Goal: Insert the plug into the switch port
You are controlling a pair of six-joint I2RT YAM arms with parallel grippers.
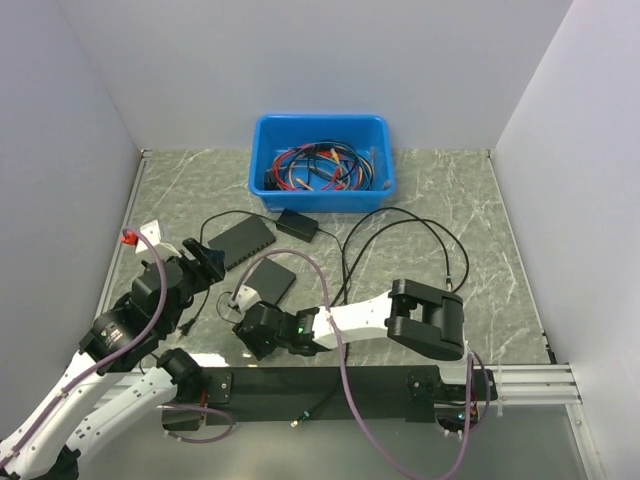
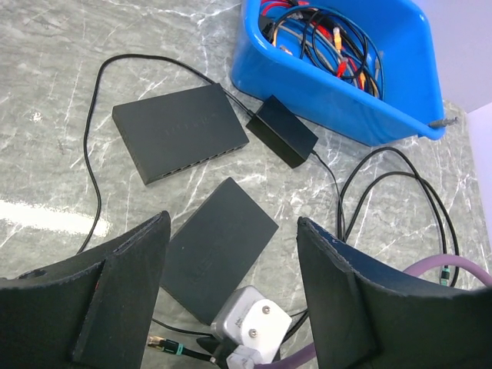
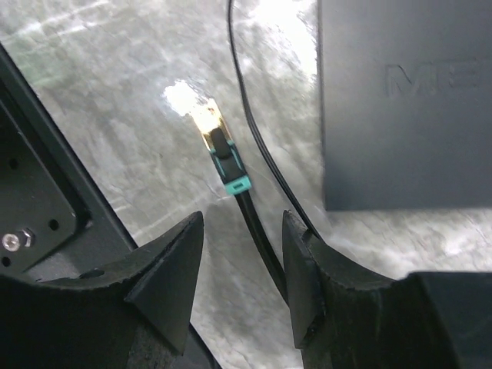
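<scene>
Looks like the grab step: right pincer [image 3: 242,219] is spread, nothing clamped, plug [image 3: 219,146] lying just past its fingertips, cable [image 3: 257,231] trailing back between them. The switch [image 3: 400,100] sits off to its right, port side hidden I think. Next: pinch the plug, then find the port.

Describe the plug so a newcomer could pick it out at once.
From the blue bin, come toward the arms to the nearer black switch. Beside it lies the plug, just ahead of the right gripper. Unlike the thin black cable alongside, it has a brass tip and teal collar.
</scene>
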